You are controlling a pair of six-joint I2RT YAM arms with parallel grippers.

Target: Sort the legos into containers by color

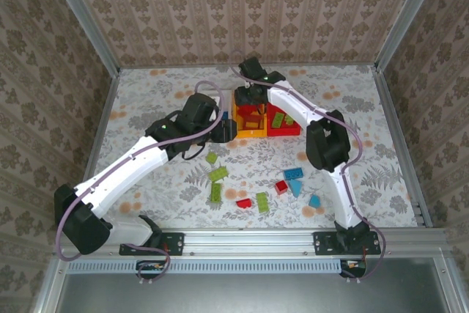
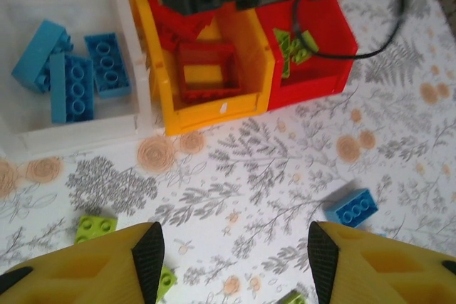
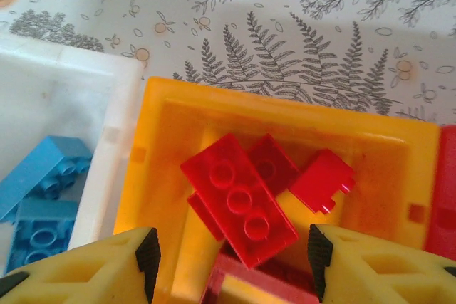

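Starting on the left, our left gripper (image 2: 231,261) hangs over the table (image 2: 399,140) on the near side of the bins. Its jaws are well apart with nothing between them, just flowery tabletop.

The leftmost bin is the white bin (image 2: 78,132), with a few blue bricks (image 2: 71,80) in it. Touching its right side is the orange bin (image 3: 164,147), which holds a heap of red bricks (image 3: 239,201). Our right gripper (image 3: 231,261) sits right above that heap. Its jaws are spread wide and the pads are clear of the bricks, so it's gripping nothing.

Next over, the red bin (image 2: 313,80) has two green bricks (image 2: 296,44) inside. Nearer to us, loose bricks (image 1: 262,201) lie scattered on the table, with greens mostly left, reds in the middle and blues right.
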